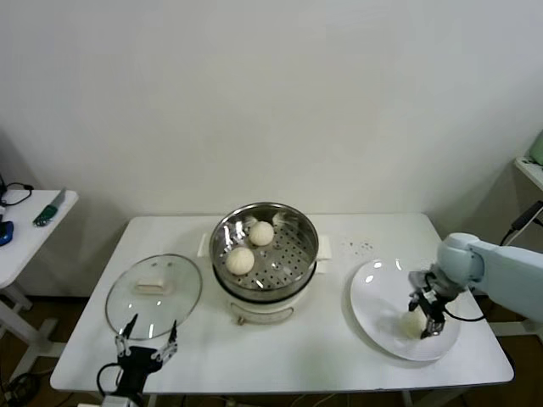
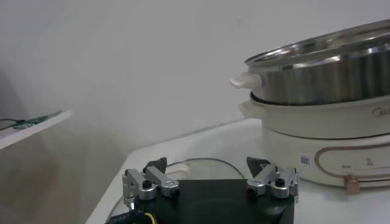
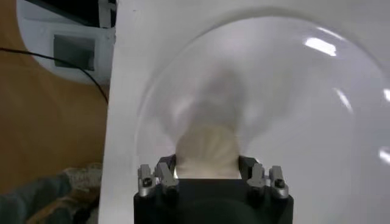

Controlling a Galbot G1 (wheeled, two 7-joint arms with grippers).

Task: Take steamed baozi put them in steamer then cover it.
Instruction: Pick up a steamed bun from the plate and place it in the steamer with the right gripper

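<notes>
White wall backs a white table (image 1: pixel 280 356) that carries the cover, steamer and plate in the head view. Off past the table's left end stands a smaller side table (image 1: pixel 25 233) with a few small items on it.

At the near left edge of the main table the left gripper (image 1: pixel 147 341) hovers low with its fingers spread wide and nothing between them; in the left wrist view (image 2: pixel 210 182) the two fingertips stand well apart over the tabletop. Just beyond this gripper lies the cover (image 1: pixel 153 294), a clear glass lid flat on the table with its cream bar handle facing up; its rim shows as a faint arc ahead of the fingers in the wrist view (image 2: pixel 201 162).

To the right of the cover, well clear of the left gripper, sits the steamer (image 1: pixel 293 222), a shiny perforated basket on a white pot base, also seen from the side in the left wrist view (image 2: pixel 323 79). Two steamed baozi (image 1: pixel 240 260) rest on its floor, one nearer, one farther back (image 1: pixel 261 233).

Farther right is a white plate (image 1: pixel 373 297). The right gripper (image 1: pixel 424 326) is down on the plate, fingers closed on a single baozi (image 1: pixel 413 322); the right wrist view shows the cream bun (image 3: pixel 207 152) pinched between the two fingers (image 3: pixel 207 176), on the plate surface (image 3: pixel 317 122).
</notes>
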